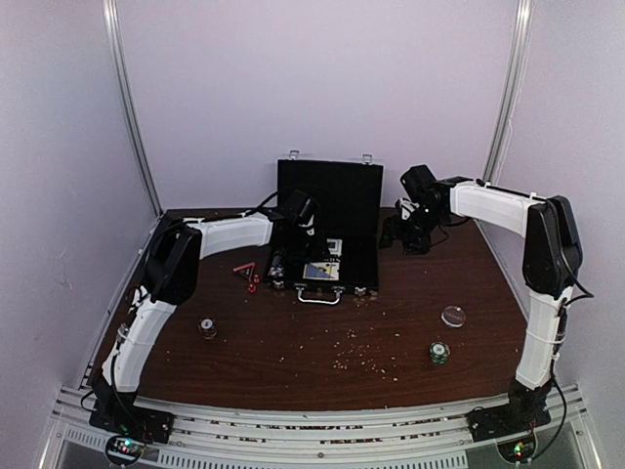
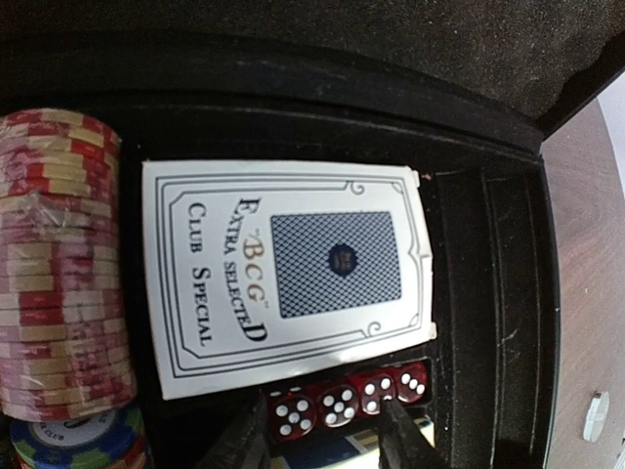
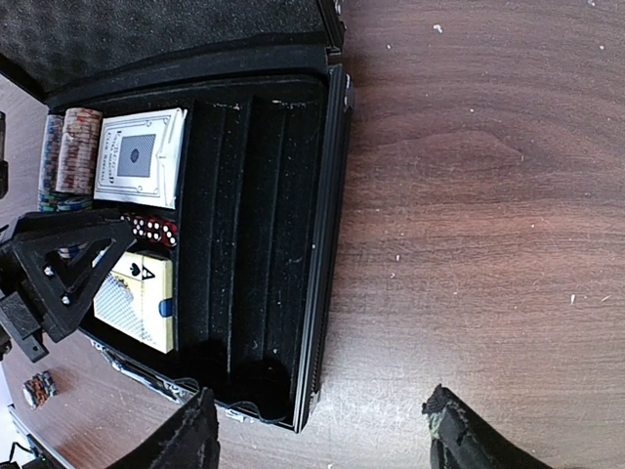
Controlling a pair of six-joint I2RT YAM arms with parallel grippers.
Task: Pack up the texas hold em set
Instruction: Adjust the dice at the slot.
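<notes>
The black case (image 1: pixel 354 210) of the texas hold em set lies open, lid upright. In it are a card deck (image 2: pixel 288 278), a row of red dice (image 2: pixel 347 401) and a stack of red striped chips (image 2: pixel 59 264). My left gripper (image 2: pixel 327 442) hovers inside the case just over the dice, its jaws partly open astride them and holding nothing. A second deck (image 3: pixel 137 298) lies nearer the handle. The chip grooves (image 3: pixel 249 225) on the right side hold nothing. My right gripper (image 3: pixel 322 445) stands wide open over the bare table beside the case's right corner.
Loose chips stand on the table: a small stack (image 1: pixel 208 327) at front left, a green stack (image 1: pixel 438 352) at front right, a pale disc (image 1: pixel 454 316) near it. Small red pieces (image 1: pixel 249 274) lie left of the case. Crumbs (image 1: pixel 356 357) dot the front.
</notes>
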